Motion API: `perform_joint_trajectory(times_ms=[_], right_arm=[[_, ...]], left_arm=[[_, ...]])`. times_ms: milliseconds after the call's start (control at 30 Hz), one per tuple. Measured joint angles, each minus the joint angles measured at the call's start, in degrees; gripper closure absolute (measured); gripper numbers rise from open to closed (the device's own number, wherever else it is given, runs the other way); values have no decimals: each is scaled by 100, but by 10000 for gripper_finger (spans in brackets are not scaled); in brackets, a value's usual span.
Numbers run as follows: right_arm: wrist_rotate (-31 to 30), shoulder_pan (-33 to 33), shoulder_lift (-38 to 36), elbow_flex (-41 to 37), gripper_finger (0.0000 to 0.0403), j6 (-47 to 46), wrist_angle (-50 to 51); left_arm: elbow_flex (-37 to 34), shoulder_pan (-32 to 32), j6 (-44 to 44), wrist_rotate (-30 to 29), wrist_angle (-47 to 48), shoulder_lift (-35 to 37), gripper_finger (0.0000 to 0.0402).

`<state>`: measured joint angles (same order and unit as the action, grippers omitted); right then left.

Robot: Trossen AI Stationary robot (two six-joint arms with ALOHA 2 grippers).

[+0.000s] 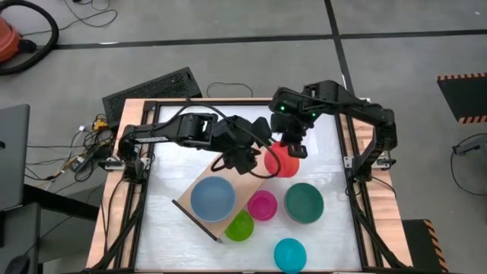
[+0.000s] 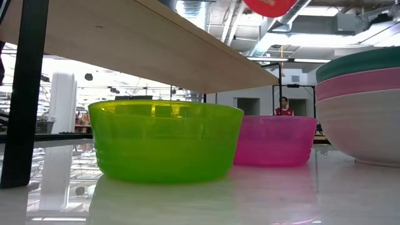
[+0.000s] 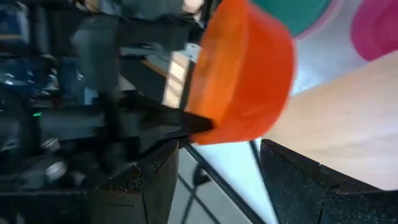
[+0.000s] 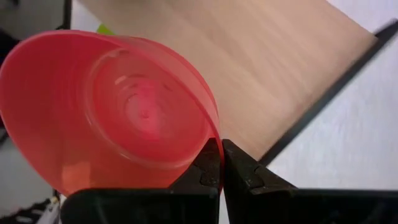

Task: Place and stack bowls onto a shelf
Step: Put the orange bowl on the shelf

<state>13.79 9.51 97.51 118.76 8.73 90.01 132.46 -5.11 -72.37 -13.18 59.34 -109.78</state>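
Honestly, you won't find any readable writing or brand marks on anything in these shots. Your right gripper (image 4: 221, 163) is clenched on the rim of the small red glossy plastic bowl (image 4: 112, 112), holding it tipped on its side in the air above the far end of the long light-wood shelf board with thin black metal frames (image 1: 228, 186). You can see smooth stepped rings moulded inside it. Your left gripper (image 3: 217, 180) sits just beside that same bowl with its matte dark fingers spread apart and nothing between them.

On the board's top you've got the larger blue round bowl (image 1: 212, 198). The small translucent lime green bowl (image 2: 164, 140) sits partly under the board's near edge, and the small magenta bowl (image 2: 275, 140) is right next to it on the white table (image 1: 163, 221). The teal bowl (image 1: 304, 202) is the top of a stack; from table height you see pink and cream white bowls nested below it, cut off at the picture's edge. The small cyan bowl (image 1: 290, 254) stands apart at the near edge.

The left wrist view is blurred, so the finer detail around the bowl is hard to make out.
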Motion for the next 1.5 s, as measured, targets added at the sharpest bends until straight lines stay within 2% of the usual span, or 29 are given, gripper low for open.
perform_joint_trajectory(times_ms=[200,300,433,567,700,800,1033,1233,1500], right_arm=[[-1,-197,43,0,380,498,1],[-27,-239,38,0,380,751,-1],[-318,-39,38,0,380,-1,-5],[-463,330,18,0,380,-1273,-73],[-662,625,-34,0,380,-2418,-354],[-696,801,-73,0,380,-2897,-794],[-642,1021,-82,0,380,-3036,-1085],[-542,1268,-80,0,380,-3029,-1142],[-462,1314,-80,0,380,-2796,-1048]], left_arm=[[-109,13,-227,998,99,0,187],[-330,15,-203,995,71,0,187],[-444,-82,486,-194,166,-4,187],[-442,-122,1584,-815,515,15,187],[-442,-198,2674,-1724,729,61,187],[-442,-294,2891,-2506,791,63,187],[-439,-490,2240,-3401,764,59,187],[-439,-658,1198,-3313,621,68,187],[-439,-438,555,-3095,173,68,187]])
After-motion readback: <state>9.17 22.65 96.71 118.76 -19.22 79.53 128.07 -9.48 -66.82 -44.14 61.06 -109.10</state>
